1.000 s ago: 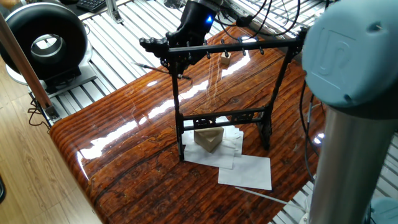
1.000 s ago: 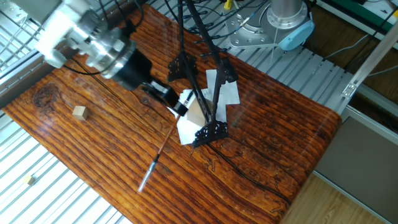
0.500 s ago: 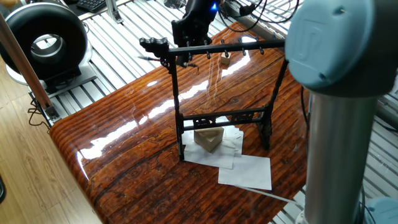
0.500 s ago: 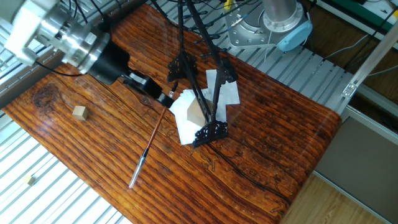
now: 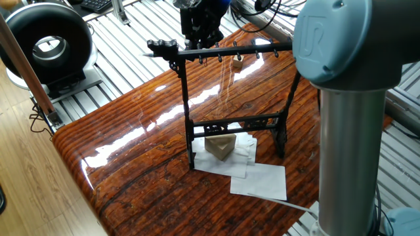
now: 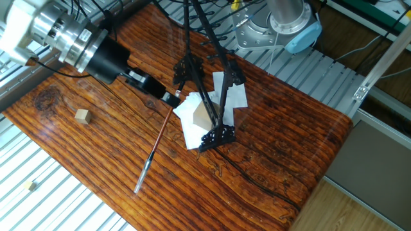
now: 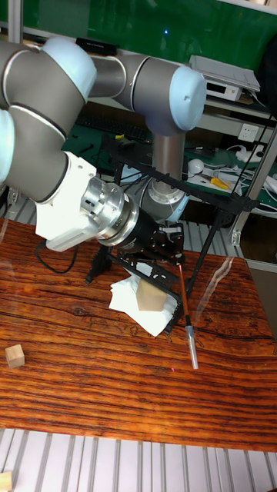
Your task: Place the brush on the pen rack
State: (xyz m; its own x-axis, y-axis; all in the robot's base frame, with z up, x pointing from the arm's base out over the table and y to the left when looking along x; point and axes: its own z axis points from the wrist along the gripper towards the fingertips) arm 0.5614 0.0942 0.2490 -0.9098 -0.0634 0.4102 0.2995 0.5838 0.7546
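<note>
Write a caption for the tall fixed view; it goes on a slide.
UR5 gripper holds the brush at a slant beside the pen rack, above the wooden table.

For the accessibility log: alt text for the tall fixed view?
The tool holds the brush at a slant beside the black pen rack on a wooden table. White papers lie under the rack.
</note>
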